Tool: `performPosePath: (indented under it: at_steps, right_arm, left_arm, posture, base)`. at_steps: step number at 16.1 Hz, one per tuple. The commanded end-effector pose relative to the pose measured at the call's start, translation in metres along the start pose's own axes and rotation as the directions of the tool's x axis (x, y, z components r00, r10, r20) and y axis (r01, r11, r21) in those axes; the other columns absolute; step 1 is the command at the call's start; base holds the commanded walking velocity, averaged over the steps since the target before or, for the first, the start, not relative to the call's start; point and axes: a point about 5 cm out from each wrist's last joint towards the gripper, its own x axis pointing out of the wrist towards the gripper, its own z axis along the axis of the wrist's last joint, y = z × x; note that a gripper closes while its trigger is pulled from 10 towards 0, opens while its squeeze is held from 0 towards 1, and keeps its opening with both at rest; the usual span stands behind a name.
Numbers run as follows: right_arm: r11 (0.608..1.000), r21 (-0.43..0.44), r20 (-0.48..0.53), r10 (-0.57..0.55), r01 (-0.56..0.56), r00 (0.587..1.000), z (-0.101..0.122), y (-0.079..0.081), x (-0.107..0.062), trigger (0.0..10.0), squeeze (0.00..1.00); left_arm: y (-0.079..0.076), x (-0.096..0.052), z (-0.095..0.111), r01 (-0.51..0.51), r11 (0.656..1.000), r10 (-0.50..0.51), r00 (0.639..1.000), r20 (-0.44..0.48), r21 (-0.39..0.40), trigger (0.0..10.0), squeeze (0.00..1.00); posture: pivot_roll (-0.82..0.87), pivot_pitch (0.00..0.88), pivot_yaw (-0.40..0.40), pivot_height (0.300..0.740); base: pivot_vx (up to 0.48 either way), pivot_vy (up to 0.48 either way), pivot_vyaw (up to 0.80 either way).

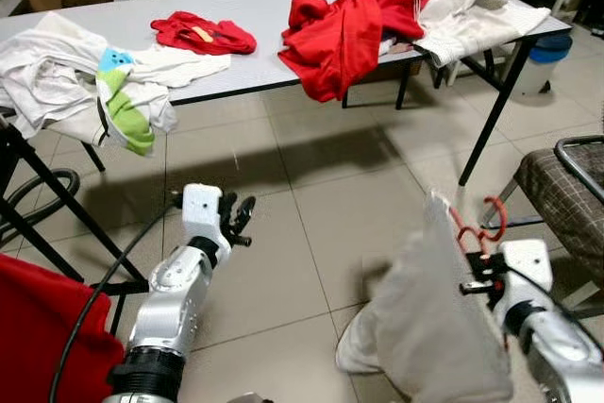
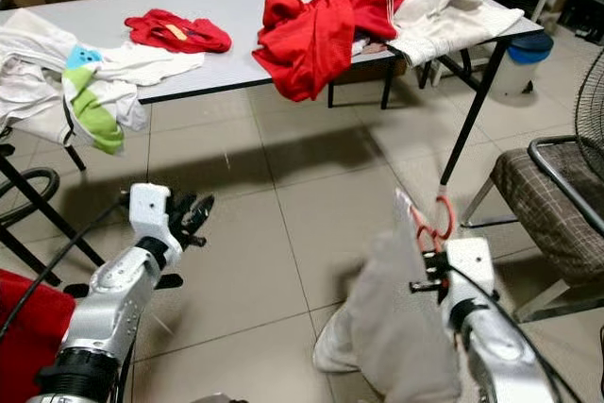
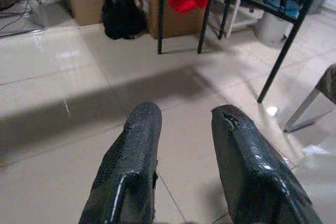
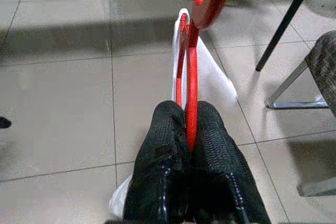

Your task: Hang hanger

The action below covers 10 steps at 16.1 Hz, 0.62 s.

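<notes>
Right gripper (image 4: pixel 189 129) clamps the red hanger (image 4: pixel 191 72) — left gripper (image 3: pixel 184 145) spread apart over open floor (image 1: pixel 321 186).

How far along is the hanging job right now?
Done: a pale garment is already on the red hanger. In hand: the right end effector is shut on the hanger over the tiled floor; the left end effector is open and holds nothing. Left: hooking it onto a rail.

Bright even indoor light, soft table shadows, floor glare, sharp
</notes>
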Motion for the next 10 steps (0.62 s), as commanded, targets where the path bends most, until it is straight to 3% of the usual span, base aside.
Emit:
performPosePath:
  at_steps: [1, 4, 6, 8, 10]
  right_arm:
    - [1.000, -0.025, 0.040, -0.009, 0.010, 0.999, 0.008, 0.000, 0.002, 10.0, 0.00]
    - [0.990, -0.080, 0.109, -0.104, 0.113, 0.989, 0.020, -0.005, 0.009, 10.0, 0.00]
    - [0.990, -0.042, 0.133, -0.127, 0.134, 0.983, 0.027, -0.008, 0.010, 10.0, 0.00]
    - [0.998, 0.029, 0.129, -0.051, 0.047, 0.990, 0.032, -0.002, 0.011, 10.0, 0.00]
    - [0.999, -0.037, 0.147, 0.015, -0.009, 0.989, 0.037, 0.007, 0.012, 10.0, 0.00]
  left_arm:
    - [-0.004, 0.002, 0.003, 0.007, 1.000, -0.008, 1.000, 0.003, 0.029, 10.0, 0.00]
    - [-0.010, 0.004, 0.002, 0.018, 0.997, -0.018, 1.000, 0.010, 0.081, 10.0, 0.00]
    - [-0.015, 0.004, 0.005, 0.024, 0.997, -0.027, 0.999, 0.036, 0.080, 10.0, 0.00]
    - [-0.017, 0.005, 0.010, 0.043, 0.994, -0.048, 0.998, 0.052, 0.100, 10.0, 0.00]
    - [-0.018, 0.006, 0.013, 0.051, 0.996, -0.057, 0.996, 0.075, 0.076, 10.0, 0.00]
  posture:
    - [-0.15, 0.000, 0.086, 0.740]
    - [-0.15, 0.000, 0.084, 0.740]
    - [-0.14, 0.000, 0.082, 0.740]
    - [-0.14, 0.000, 0.083, 0.740]
    - [-0.15, 0.000, 0.083, 0.740]
  base:
    - [0.000, -0.480, 0.00]
    - [0.000, -0.480, 0.00]
    - [0.000, 0.000, 0.00]
    - [0.000, 0.000, 0.00]
    - [0.000, 0.000, 0.79]
